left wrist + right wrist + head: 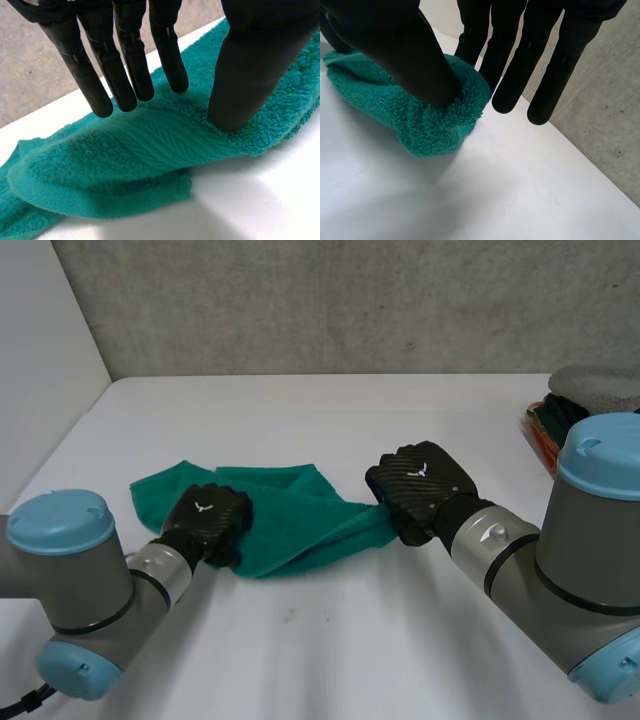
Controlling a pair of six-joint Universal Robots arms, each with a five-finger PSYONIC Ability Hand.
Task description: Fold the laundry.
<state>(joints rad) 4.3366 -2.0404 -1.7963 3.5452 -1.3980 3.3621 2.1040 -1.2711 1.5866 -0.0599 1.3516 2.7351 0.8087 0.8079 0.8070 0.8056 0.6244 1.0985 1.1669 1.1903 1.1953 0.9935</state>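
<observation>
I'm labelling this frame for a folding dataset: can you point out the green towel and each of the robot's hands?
green towel (pixel 295 512), head view, its middle between the hands.
left hand (pixel 208 518), head view, back of the hand.
right hand (pixel 425 480), head view, back of the hand.

Left hand (pixel 208 522): I read straight fingers (pixel 125 75) and thumb pinching the green towel (pixel 290 515).
Right hand (pixel 425 488): same straight-fingered pinch, on the towel's end.

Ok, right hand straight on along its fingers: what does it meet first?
Looks free: beyond the right hand only bare table, then probably the grey wall; green towel under its thumb.
</observation>
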